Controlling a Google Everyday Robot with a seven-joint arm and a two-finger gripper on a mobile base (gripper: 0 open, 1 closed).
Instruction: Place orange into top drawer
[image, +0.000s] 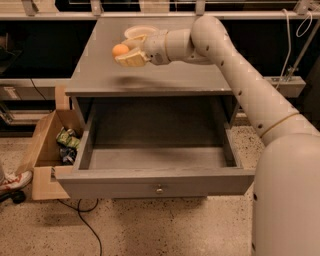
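Observation:
The orange (120, 49) is a small round fruit held between the pale fingers (131, 60) of my gripper (126, 51), which is shut on it above the grey cabinet top (165, 75). The arm reaches in from the right. The top drawer (155, 185) is pulled wide open below, grey, with a small round metal knob (159, 189) on its flat front panel. Its inside (160, 145) holds nothing. The orange hangs over the cabinet top, behind the drawer opening and toward its left half.
A shallow white bowl (139, 32) sits on the cabinet top just behind the gripper. A brown cardboard box (47, 150) with packets stands on the floor at the drawer's left. A black cable (82, 220) lies on the speckled floor. A shoe (15, 181) shows at far left.

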